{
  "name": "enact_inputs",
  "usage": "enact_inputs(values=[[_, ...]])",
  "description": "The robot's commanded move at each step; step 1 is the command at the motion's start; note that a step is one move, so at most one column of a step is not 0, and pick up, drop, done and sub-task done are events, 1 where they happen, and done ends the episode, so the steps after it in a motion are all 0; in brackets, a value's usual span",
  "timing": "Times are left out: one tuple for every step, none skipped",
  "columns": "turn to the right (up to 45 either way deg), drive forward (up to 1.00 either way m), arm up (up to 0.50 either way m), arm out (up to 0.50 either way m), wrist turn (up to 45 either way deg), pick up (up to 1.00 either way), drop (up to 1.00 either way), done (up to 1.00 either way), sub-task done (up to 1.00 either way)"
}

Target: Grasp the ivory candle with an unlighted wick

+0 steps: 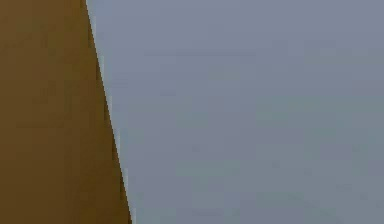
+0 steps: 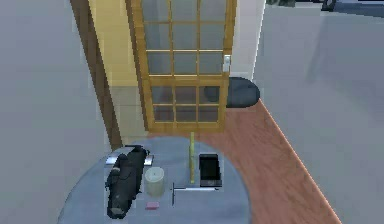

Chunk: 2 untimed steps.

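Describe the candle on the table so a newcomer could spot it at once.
In the arm side view, below the wooden glass-paned door sits a round grey table. Near its middle stands the candle, between a bulky dark object and a flat black rectangle with a pale rim. It is the only pale, upright cylinder there.

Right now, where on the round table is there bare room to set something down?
Bare tabletop lies on the round table toward the arm side view's right, below the black flat rectangle, and along its rim left of the dark bulky object. The middle is crowded: the ivory candle stands between that object and a thin yellow stick.
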Motion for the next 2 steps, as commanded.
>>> enact_inputs(values=[[0.0,0.0,0.5,0.0,0.0,0.0,0.0,0.0,0.0],[0.0,0.0,0.38,0.0,0.0,0.0,0.0,0.0,0.0]])
